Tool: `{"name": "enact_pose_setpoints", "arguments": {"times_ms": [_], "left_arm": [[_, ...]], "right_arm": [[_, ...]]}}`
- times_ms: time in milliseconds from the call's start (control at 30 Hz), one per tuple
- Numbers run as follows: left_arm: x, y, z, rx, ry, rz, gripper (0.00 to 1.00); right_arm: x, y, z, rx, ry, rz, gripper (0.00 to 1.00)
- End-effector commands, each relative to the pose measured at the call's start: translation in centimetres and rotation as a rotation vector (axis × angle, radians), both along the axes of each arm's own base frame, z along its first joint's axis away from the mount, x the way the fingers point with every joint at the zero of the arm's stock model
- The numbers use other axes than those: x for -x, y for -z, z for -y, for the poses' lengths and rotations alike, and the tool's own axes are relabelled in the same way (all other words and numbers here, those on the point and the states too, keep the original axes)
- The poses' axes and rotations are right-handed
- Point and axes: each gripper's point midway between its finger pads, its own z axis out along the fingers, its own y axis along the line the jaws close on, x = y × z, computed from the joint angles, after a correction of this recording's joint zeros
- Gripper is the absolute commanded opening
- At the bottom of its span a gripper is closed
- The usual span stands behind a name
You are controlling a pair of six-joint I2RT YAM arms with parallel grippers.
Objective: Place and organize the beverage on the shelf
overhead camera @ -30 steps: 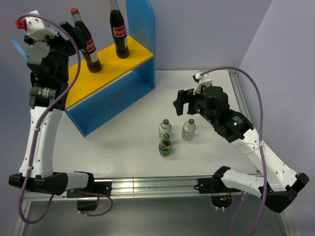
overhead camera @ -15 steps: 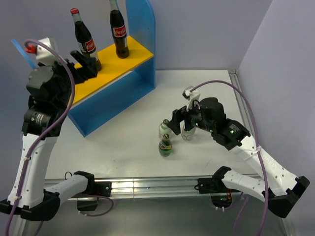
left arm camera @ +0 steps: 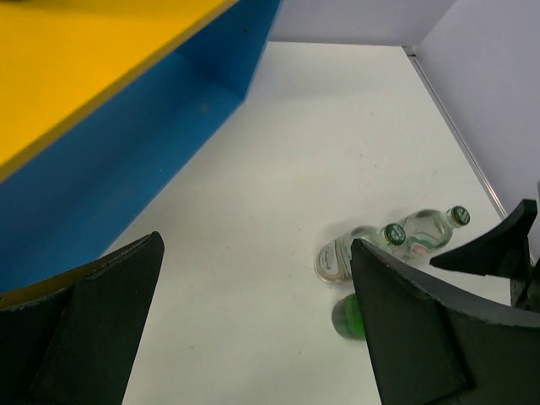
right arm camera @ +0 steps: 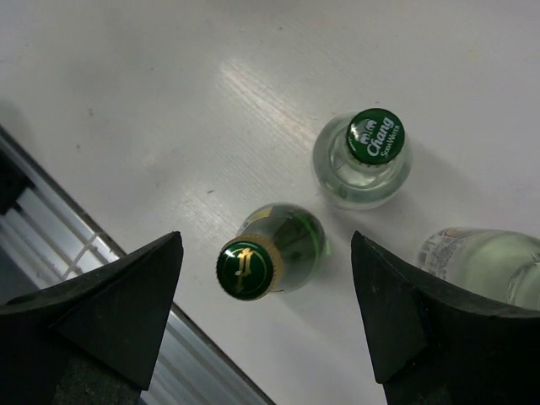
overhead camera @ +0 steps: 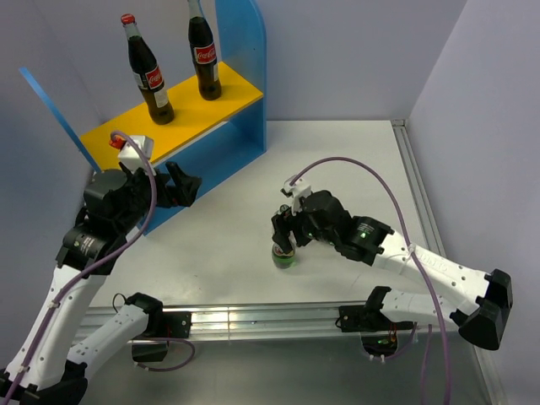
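The right pincer [right arm camera: 261, 308] gaped wide over the green bottle [right arm camera: 283, 245] (clear bottles [right arm camera: 363, 164] crowding beside). The left pincer [left arm camera: 253, 325] was wide too, near the shelf [left arm camera: 84, 67].

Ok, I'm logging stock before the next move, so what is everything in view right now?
Cola bottles: two, dark with red labels, upright on the shelf top.
Shelf: one, blue with a yellow top, far left of the table.
Clear bottles: two, green caps, on the table next to the green bottle.
Green bottle: one, dark green, upright near the table's front edge.
Table: one, white.
Left hand: black, open, empty, in front of the shelf.
Right hand: black, open, over the green bottle with a finger on each side, not touching it.
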Motion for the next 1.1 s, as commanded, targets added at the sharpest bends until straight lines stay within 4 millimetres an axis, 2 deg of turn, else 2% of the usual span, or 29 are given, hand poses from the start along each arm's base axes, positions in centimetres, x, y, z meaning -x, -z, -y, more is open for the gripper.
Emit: {"name": "enact_pose_setpoints", "arguments": {"times_ms": [0, 33, 67, 200, 267, 433, 533, 567, 700, 733, 800, 833, 900, 933, 967, 1000, 1067], "left_arm": [[1.2, 0.4, 0.8, 0.005, 0.068, 0.027, 0.99], [1.2, 1.5, 0.7, -0.008, 0.067, 0.013, 0.99], [1.4, 1.4, 0.5, -0.009, 0.06, 0.023, 1.0], [1.6, 1.9, -0.1, -0.032, 0.028, 0.026, 1.0], [1.6, 1.9, 0.3, -0.036, 0.039, 0.027, 1.0], [1.3, 2.4, 1.0, -0.043, 0.06, 0.01, 1.0], [1.0, 2.5, 1.4, -0.043, 0.068, 0.018, 0.99], [1.0, 2.6, 1.7, -0.038, 0.081, 0.018, 1.0], [0.7, 2.8, 3.7, 0.013, 0.155, 0.004, 0.99], [0.4, 2.2, 4.1, 0.035, 0.165, 0.024, 0.99], [0.8, 2.0, 5.1, 0.071, 0.22, 0.033, 0.99], [0.9, 1.4, 5.3, 0.09, 0.234, 0.056, 1.0], [1.4, 1.4, 6.1, 0.116, 0.271, 0.061, 0.99], [1.6, 0.8, 6.5, 0.135, 0.291, 0.092, 0.99], [1.8, 0.6, 6.8, 0.148, 0.307, 0.105, 0.99], [2.2, 1.5, 7.6, 0.152, 0.338, 0.098, 0.99], [3.0, 0.3, 8.3, 0.194, 0.386, 0.161, 0.99]], "right_arm": [[-1.7, -0.7, -0.6, -0.04, 0.07, 0.062, 0.87], [-1.6, -0.7, -0.8, -0.048, 0.065, 0.058, 0.84], [-1.4, 0.1, -1.1, -0.036, 0.054, 0.048, 0.81], [-1.1, 0.9, -1.5, -0.042, 0.045, 0.064, 0.69], [-1.2, 1.0, -1.7, -0.055, 0.05, 0.071, 0.57], [-1.1, 1.3, -1.9, -0.046, 0.05, 0.081, 0.4], [-1.1, 1.0, -1.9, -0.041, 0.047, 0.095, 0.05], [-1.3, 0.1, -2.1, -0.054, 0.051, 0.106, 0.0], [-1.2, -3.7, -3.4, -0.092, -0.011, 0.14, 0.0], [-1.2, -5.4, -3.7, -0.099, -0.02, 0.142, 0.0], [-1.1, -6.5, -4.0, -0.089, -0.045, 0.137, 0.0], [-1.3, -8.1, -4.5, -0.103, -0.049, 0.15, 0.0], [-1.4, -8.8, -4.4, -0.072, -0.056, 0.147, 0.0], [-1.8, -10.1, -4.7, -0.081, -0.051, 0.16, 0.0], [-1.9, -10.7, -4.7, -0.077, -0.054, 0.166, 0.0], [-1.9, -11.0, -4.7, -0.067, -0.059, 0.169, 0.0], [-2.2, -12.7, -5.1, -0.078, -0.066, 0.19, 0.0]]}}
